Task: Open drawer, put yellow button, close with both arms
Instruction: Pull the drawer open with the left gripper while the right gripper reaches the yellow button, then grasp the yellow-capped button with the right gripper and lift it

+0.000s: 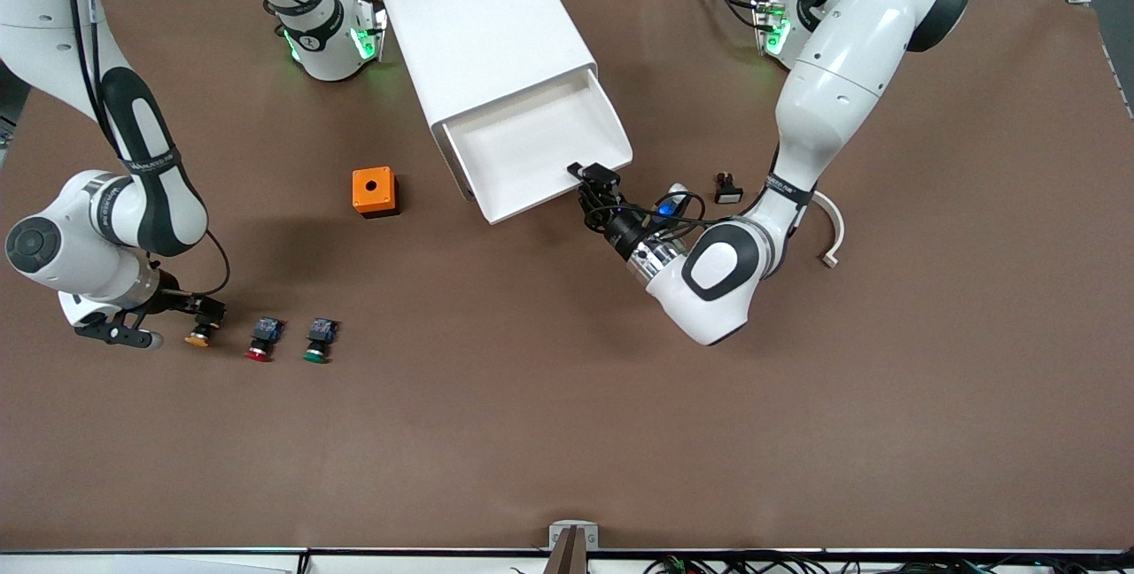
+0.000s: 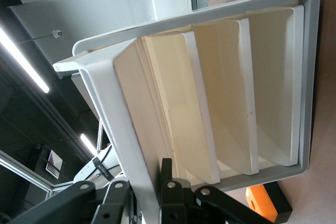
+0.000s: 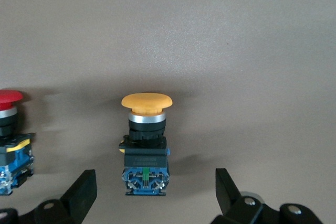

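Observation:
The white cabinet lies at the middle of the table, toward the robots' bases. Its uppermost drawer is pulled out and empty. My left gripper is shut on the drawer's front wall; in the left wrist view one finger is on each side of that wall. The yellow button lies on the table at the right arm's end. My right gripper is low over it, open. In the right wrist view the button lies between the spread fingers, untouched.
A red-capped button and a green-capped button lie in a row beside the yellow one. An orange box stands beside the drawer. A small black and white part and a white curved piece lie by the left arm.

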### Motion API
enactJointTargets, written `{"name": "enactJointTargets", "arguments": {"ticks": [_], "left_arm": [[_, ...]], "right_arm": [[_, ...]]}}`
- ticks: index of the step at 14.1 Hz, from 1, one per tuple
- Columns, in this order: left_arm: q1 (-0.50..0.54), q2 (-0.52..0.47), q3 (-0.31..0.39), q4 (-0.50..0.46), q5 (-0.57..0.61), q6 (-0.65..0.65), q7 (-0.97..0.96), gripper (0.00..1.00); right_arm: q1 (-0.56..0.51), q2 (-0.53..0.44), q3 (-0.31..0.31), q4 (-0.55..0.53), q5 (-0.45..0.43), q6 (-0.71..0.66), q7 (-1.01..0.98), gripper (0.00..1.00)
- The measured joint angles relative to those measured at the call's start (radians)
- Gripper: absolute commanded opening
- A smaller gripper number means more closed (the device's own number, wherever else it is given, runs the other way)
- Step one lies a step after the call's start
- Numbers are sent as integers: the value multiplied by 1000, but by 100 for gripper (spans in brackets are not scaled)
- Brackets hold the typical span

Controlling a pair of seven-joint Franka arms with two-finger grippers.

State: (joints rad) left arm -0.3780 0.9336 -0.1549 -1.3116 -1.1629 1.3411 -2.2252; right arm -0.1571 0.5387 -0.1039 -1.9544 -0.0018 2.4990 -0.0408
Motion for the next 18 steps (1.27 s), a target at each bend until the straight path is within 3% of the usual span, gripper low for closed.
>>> {"name": "enactJointTargets", "arguments": {"ticks": [1,2,7,11,15,16,18], "left_arm": [[1,2,0,0,-3,3,2,84],[4,3,2,0,-8,3,8,99],[22,17,7,0,-60,4,97,99],[27,17,7,13,-86,7,232,99],[43,15,13,62,-86,7,498,99],[44,14,24,77,-86,7,564,99],[42,12,57,106,-78,7,691,99]], "right_arm": [[0,6,1,2,0,3,1,100],[0,13,3,5,0,8,2,100],[0,42,6,12,0,23,5,96],[0,44,7,15,0,24,5,61],[0,44,6,16,1,23,5,6],[0,44,6,17,1,22,5,1],[0,43,8,26,1,1,5,0]]}}
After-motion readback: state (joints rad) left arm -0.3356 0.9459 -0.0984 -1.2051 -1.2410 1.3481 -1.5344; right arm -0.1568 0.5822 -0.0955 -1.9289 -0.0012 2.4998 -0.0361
